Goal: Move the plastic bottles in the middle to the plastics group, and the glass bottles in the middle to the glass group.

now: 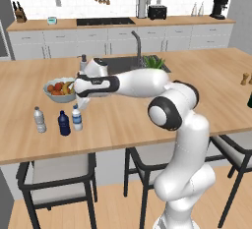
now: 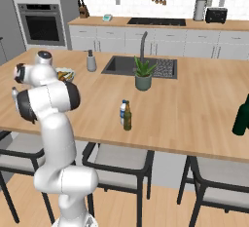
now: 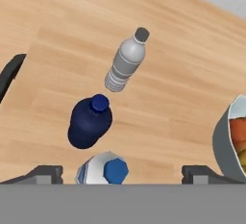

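The robot's gripper (image 3: pixel 120 172) stood wide open above a blue-labelled water bottle (image 1: pixel 77 118), which rested upright on the wooden island counter (image 1: pixel 147 120) just beside the navy-blue bottle (image 1: pixel 64 123) and near the pale-labelled clear bottle (image 1: pixel 39 120). At mid-counter, the second water bottle (image 2: pixel 123 111) and the olive-brown glass bottle (image 2: pixel 127 116) stood close together. A blackish-green bottle (image 2: pixel 240 117) stood far right.

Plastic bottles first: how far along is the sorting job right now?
Done: one blue-labelled water bottle stands beside the navy bottle and the grey-labelled bottle. In hand: nothing; the gripper hangs open above that water bottle. Left: the second water bottle and the olive-brown glass bottle stand mid-counter, far from the dark green bottle.
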